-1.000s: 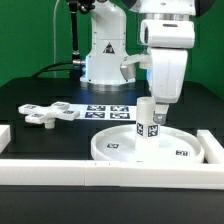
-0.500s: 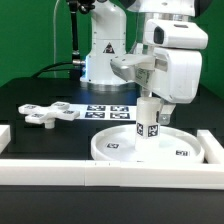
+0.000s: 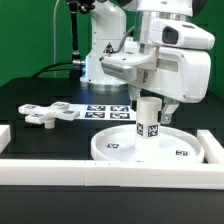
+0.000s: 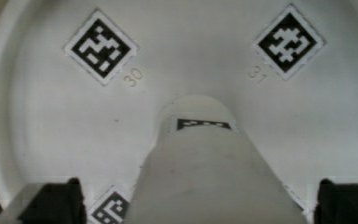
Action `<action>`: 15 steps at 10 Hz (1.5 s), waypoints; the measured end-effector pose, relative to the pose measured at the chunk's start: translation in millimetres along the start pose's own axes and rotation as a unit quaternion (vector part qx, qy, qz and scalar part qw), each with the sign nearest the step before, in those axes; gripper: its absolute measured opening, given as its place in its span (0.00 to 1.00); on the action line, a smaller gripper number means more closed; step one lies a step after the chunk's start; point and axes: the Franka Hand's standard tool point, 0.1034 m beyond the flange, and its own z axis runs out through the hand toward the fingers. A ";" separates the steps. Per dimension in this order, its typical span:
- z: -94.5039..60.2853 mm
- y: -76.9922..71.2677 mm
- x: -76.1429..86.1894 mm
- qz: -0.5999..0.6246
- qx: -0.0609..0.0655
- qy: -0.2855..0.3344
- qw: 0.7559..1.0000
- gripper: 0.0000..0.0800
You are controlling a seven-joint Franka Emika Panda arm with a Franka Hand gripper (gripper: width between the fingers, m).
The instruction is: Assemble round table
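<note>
Two fingers (image 4: 55,203) stand apart, flanking the leg (image 4: 202,165) without touching it, so the gripper (image 3: 149,102) is probably placed to clamp and twist it home. Leg stands upright at the centre of the round disc (image 3: 118,140). Cross-shaped foot piece (image 3: 46,113) lies well apart, unfitted.

I log green backdrop (image 3: 30,40) across whole rear of scene, plain and uniform. Black table (image 3: 25,95) with matte top fills middle ground. Marker board (image 3: 105,111) lies flat on it, near centre. Long white border rail (image 3: 60,172) runs along near edge. I note shorter rail pieces at exterior view's left (image 3: 3,135) and right (image 3: 213,148). Dark cable (image 3: 76,40) hangs before backdrop. Light even and soft, shadows faint on tabletop.
</note>
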 end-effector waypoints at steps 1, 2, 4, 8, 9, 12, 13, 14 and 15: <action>0.5 -0.4 0.0 0.001 0.001 0.000 1.000 0.70; 0.8 -0.7 -0.3 0.002 0.001 0.000 1.000 0.70; 1.0 -0.9 -0.6 0.002 0.001 0.000 1.000 0.51; 0.7 -0.9 1.8 0.100 0.011 0.000 0.995 0.51; 0.9 -2.3 2.0 0.179 0.024 -0.002 0.984 0.51; 1.2 -2.5 0.9 0.283 0.036 -0.006 0.958 0.51; 1.1 -2.5 0.9 0.314 0.036 -0.007 0.949 0.51; 1.1 -2.5 0.8 0.327 0.036 -0.008 0.944 0.51; 0.8 -2.4 0.5 0.369 0.035 -0.009 0.929 0.51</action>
